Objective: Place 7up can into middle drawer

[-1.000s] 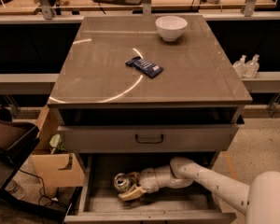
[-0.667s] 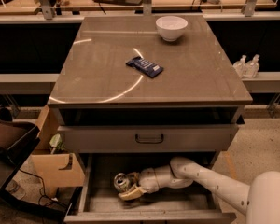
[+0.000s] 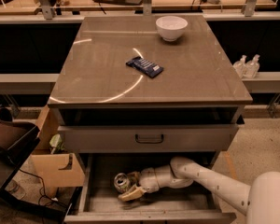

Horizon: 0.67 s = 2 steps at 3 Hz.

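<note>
Nothing visibly shifts from a second ago: arm, can and drawer sit where they did. The small silvery-white 7up can with green markings point(image 3: 122, 182) lies tipped on its side inside the wide grey metal middle drawer point(image 3: 177, 202), which is pulled out at the bottom of the cabinet. The can's shiny top faces up and outward, and it sits in the left half of the drawer, low over the bare floor; whether it touches the floor cannot be told. The cream two-finger gripper point(image 3: 127, 185) reaches in from the right and opens around the can, with one finger above it and one beneath. The white jointed arm point(image 3: 200, 174) runs back to the right, out over the drawer's right side.

Above the open drawer, the closed grey drawer front with a dark bar handle point(image 3: 149, 138) is flush with the cabinet. On the brown glossy cabinet top point(image 3: 191, 83) a dark blue snack packet point(image 3: 144, 66) lies near the middle, and a white round bowl point(image 3: 171, 27) stands well apart from it, near the far edge. A brown cardboard box point(image 3: 60, 168) stands on the ground just left of the cabinet.
</note>
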Each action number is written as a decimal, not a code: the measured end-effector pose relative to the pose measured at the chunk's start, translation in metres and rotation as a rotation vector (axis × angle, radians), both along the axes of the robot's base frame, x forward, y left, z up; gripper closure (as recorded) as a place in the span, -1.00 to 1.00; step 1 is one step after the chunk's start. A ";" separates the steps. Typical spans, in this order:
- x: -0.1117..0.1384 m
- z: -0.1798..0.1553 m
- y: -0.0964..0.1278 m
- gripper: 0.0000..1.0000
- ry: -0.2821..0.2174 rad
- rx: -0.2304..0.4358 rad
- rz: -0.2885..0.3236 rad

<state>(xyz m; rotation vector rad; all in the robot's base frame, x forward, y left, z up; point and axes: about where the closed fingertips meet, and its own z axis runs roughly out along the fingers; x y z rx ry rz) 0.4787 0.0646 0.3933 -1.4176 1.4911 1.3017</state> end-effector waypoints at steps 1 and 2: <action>-0.001 0.000 0.002 -0.90 0.002 0.002 0.004; -0.002 0.000 0.003 -1.00 0.003 0.003 0.006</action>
